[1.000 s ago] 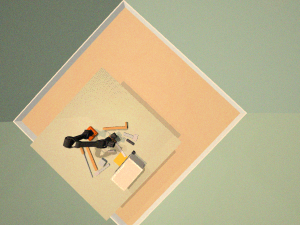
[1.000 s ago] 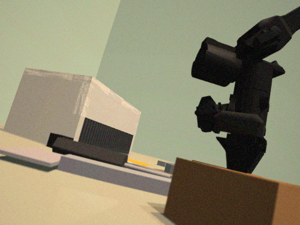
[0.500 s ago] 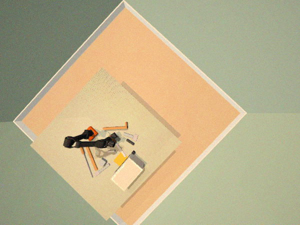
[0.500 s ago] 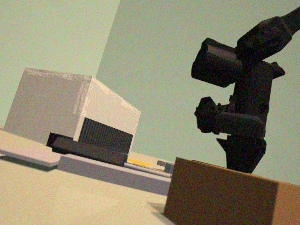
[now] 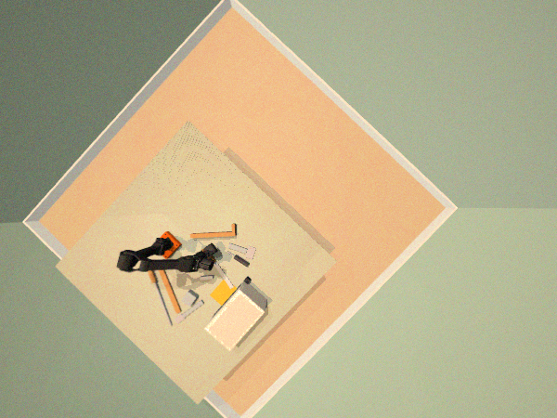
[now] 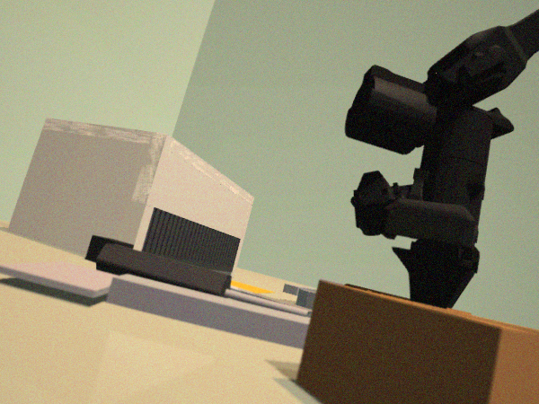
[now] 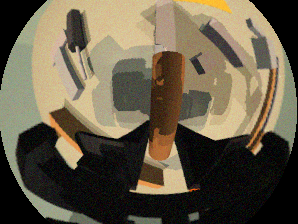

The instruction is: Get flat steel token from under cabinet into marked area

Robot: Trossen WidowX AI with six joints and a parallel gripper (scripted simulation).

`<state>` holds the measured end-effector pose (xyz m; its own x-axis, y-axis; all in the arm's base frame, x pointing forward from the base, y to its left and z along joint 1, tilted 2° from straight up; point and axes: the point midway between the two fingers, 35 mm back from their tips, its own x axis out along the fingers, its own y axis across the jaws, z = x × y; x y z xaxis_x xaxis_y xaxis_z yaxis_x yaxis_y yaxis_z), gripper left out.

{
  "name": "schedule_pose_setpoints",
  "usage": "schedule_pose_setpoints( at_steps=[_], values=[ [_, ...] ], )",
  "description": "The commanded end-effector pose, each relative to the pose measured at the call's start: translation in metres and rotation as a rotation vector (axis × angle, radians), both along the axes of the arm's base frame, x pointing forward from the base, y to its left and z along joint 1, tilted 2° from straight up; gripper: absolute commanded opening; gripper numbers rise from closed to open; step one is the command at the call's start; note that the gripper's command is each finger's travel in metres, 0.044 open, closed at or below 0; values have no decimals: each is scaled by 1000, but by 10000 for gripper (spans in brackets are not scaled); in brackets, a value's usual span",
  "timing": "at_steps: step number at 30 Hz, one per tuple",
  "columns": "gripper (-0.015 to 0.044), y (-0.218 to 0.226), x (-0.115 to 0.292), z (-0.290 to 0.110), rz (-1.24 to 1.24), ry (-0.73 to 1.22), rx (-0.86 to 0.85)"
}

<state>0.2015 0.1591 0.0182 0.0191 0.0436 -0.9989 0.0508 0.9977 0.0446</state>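
Evidently the tool is being taken up: the pincer [image 5: 207, 267] [image 6: 433, 305] [image 7: 161, 124] is closed on the brown handle [image 7: 167, 100] of a tool whose pale blade [image 5: 224, 275] [image 7: 165, 25] runs out ahead of it towards the yellow area [image 5: 223, 293] [image 6: 251, 287] [image 7: 212, 4]. The token itself I cannot make out in any view; going by the task, it is under the cabinet [image 5: 237, 320] [image 6: 198, 180], beyond that yellow patch from the pincer. Next, I judge, the grip wants proving with a small lift, then the blade should go in low beneath the cabinet front and draw the token back towards the pincer. The exterior view alone shows the dark vent slots [image 6: 190, 240], while its orange block [image 6: 395, 346] hides the fingertips; only the wrist view shows the handle between the fingers clearly, though it leaves the cabinet out.
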Motion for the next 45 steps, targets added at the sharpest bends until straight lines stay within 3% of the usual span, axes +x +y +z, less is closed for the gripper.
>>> schedule_pose_setpoints(
  at_steps=[1,45],
  values=[
    [0,0,1,0,0,-1,1],
    [0,-2,61,2,2,-1,-1]
  ],
)
